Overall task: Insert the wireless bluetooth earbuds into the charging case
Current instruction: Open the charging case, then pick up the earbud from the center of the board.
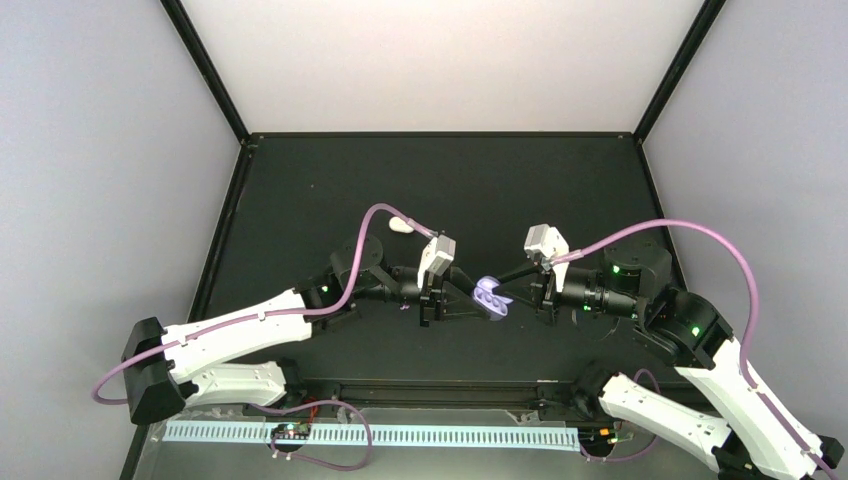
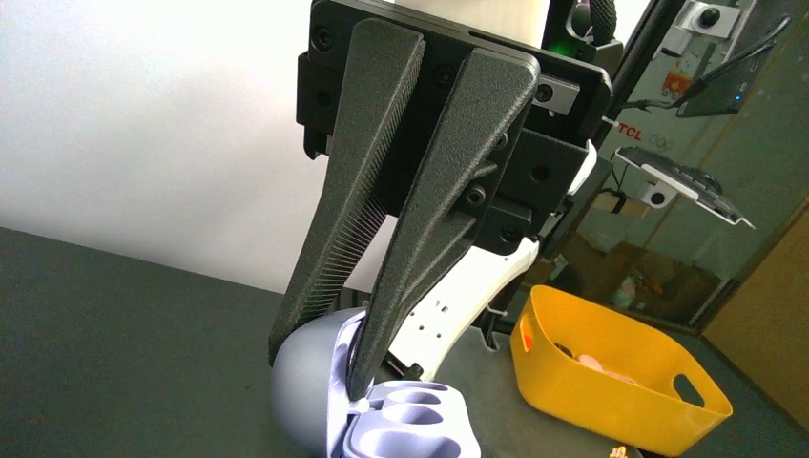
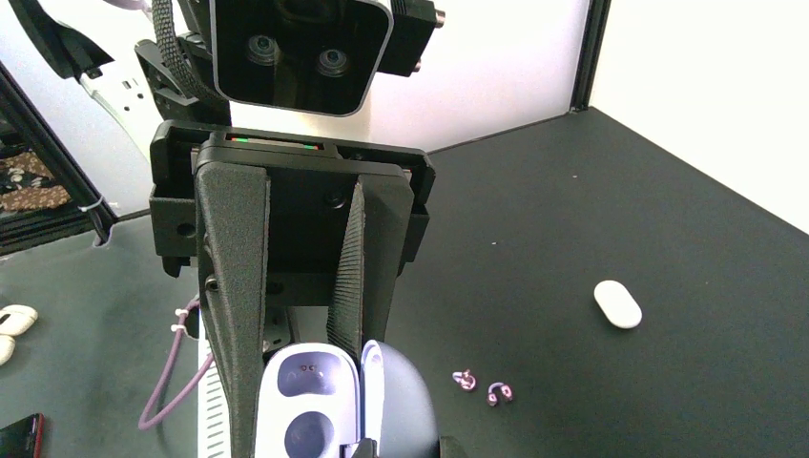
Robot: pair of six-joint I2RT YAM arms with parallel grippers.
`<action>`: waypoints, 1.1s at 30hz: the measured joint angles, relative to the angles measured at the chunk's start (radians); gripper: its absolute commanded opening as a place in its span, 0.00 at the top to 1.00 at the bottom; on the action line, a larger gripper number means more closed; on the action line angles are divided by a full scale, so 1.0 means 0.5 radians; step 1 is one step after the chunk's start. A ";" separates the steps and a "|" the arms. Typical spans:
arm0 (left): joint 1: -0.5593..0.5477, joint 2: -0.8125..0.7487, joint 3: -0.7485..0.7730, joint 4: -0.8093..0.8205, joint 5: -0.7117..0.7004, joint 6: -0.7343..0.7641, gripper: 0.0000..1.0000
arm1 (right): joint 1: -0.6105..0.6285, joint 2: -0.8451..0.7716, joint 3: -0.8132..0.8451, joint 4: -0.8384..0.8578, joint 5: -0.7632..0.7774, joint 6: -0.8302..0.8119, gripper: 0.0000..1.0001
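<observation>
The charging case [image 1: 490, 297] is open, pale lavender inside, and is held above the table between both arms. My left gripper [image 2: 320, 372] is shut on its base half [image 2: 305, 391], one finger on each side; the wells [image 2: 420, 420] face up and are empty. My right gripper [image 3: 296, 420] is shut on the raised lid, standing to the right of the base half [image 3: 307, 396]. Two tiny curled earbuds [image 3: 465, 381] [image 3: 499, 391] lie on the black table just right of the case. In the top view the grippers meet at the centre, left [image 1: 468, 300], right [image 1: 517, 293].
A small white pill-shaped object [image 3: 617, 303] lies on the mat farther back, also in the top view [image 1: 400, 225]. A yellow basket [image 2: 611, 391] stands off the table beyond the right arm. White walls and black posts bound the mat.
</observation>
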 measured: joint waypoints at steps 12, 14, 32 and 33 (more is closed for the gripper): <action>0.027 -0.082 -0.066 -0.021 -0.035 0.085 0.98 | 0.000 -0.018 0.000 0.078 -0.017 0.133 0.42; 0.073 -0.194 -0.164 -0.014 -0.071 0.092 0.99 | 0.000 -0.028 -0.001 0.120 0.000 0.169 0.38; 0.340 -1.492 -0.499 -0.584 -0.588 0.347 0.98 | 0.025 0.577 -0.832 0.887 0.240 0.724 0.39; 0.340 -1.531 -0.499 -0.620 -0.608 0.368 0.98 | 0.039 0.657 -0.855 0.917 0.256 0.742 0.41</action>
